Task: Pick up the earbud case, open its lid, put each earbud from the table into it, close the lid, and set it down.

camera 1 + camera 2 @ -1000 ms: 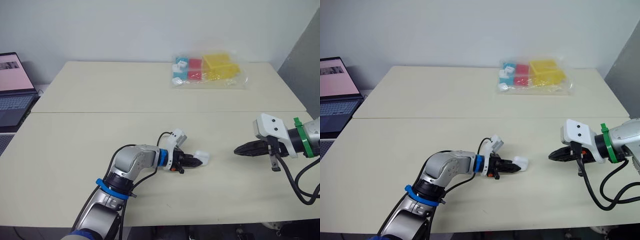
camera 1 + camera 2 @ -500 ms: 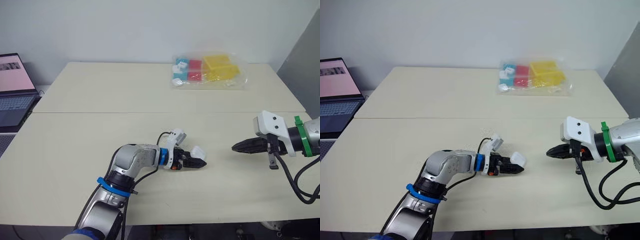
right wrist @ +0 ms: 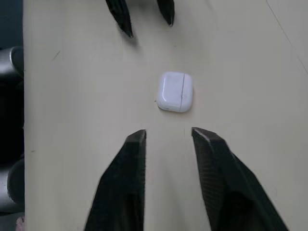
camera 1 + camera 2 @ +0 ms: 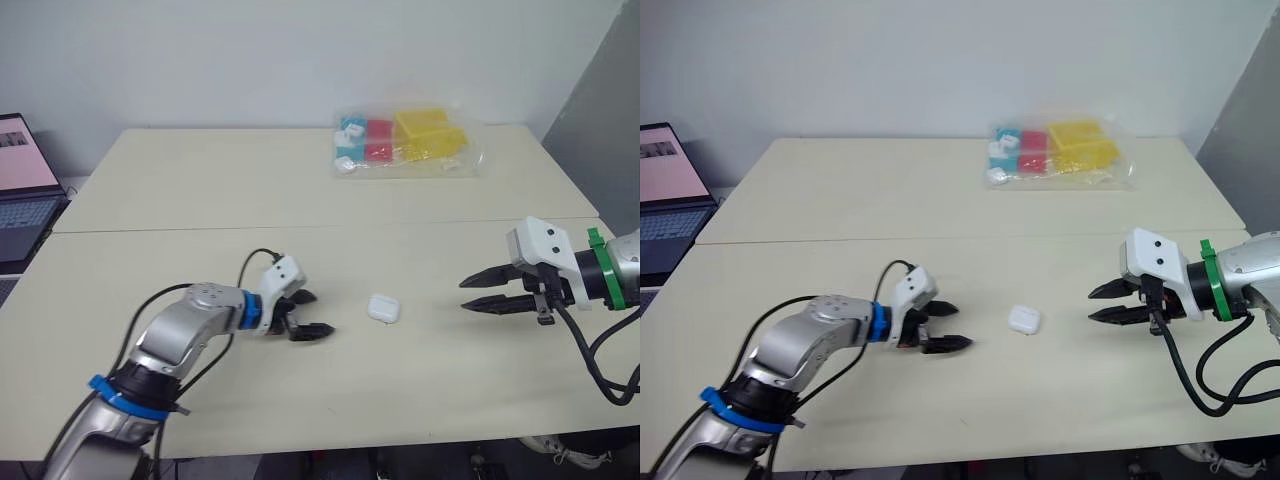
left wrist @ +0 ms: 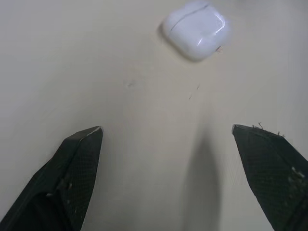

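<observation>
The white earbud case (image 4: 383, 308) lies flat on the table with its lid shut, between my two grippers. It shows too in the left wrist view as the case (image 5: 194, 29) and in the right wrist view as the case (image 3: 175, 91). My left gripper (image 4: 308, 315) stands open a short way to the left of the case, apart from it, with nothing between its fingers. My right gripper (image 4: 483, 293) is open to the right of the case, pointing at it with a gap between. No loose earbud shows on the table.
A clear bag (image 4: 404, 144) of blue, red and yellow blocks lies at the back of the table. A laptop (image 4: 22, 190) stands off the table's left edge. A seam (image 4: 300, 227) crosses the table.
My left gripper opened, let go of the case and drew back to the left. The case now lies flat on the table. My right gripper opened from shut. The camera shifted.
</observation>
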